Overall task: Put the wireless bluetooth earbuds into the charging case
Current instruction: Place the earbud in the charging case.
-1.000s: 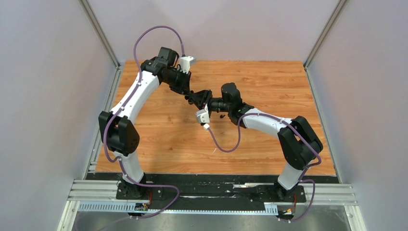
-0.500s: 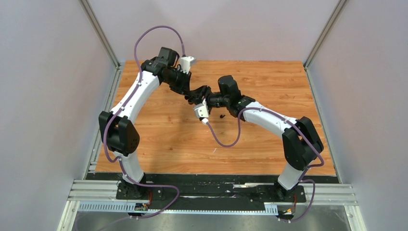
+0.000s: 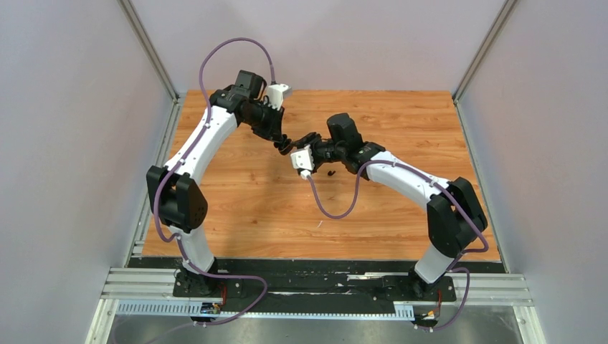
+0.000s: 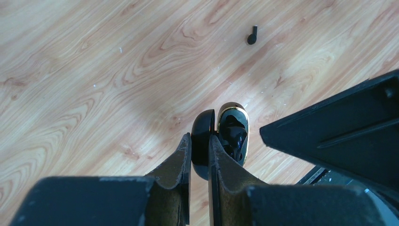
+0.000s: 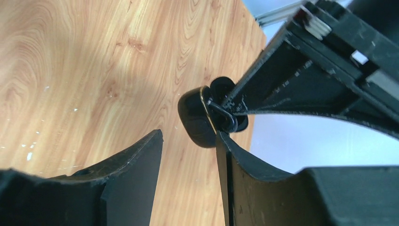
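My left gripper (image 4: pixel 200 141) is shut on the lid of a black charging case (image 4: pixel 203 127) and holds it above the table. The case is open; its gold-rimmed half (image 4: pixel 242 117) shows a black earbud (image 4: pixel 234 135) seated inside. A second black earbud (image 4: pixel 252 36) lies loose on the wood, also in the top view (image 3: pixel 331 173). My right gripper (image 5: pixel 188 136) is open, with the case (image 5: pixel 194 117) just beyond its fingertips. In the top view the two grippers (image 3: pixel 289 147) (image 3: pixel 307 139) meet at mid-table.
The wooden table (image 3: pixel 401 122) is bounded by grey walls and a metal rail at the near edge (image 3: pixel 166 136). The right arm's purple cable (image 3: pixel 331 211) hangs over the middle. My left finger (image 5: pixel 291 80) crosses the right wrist view.
My right wrist has shifted a little toward the far side and turned, its white camera mount riding higher. The left arm has held still with the case.
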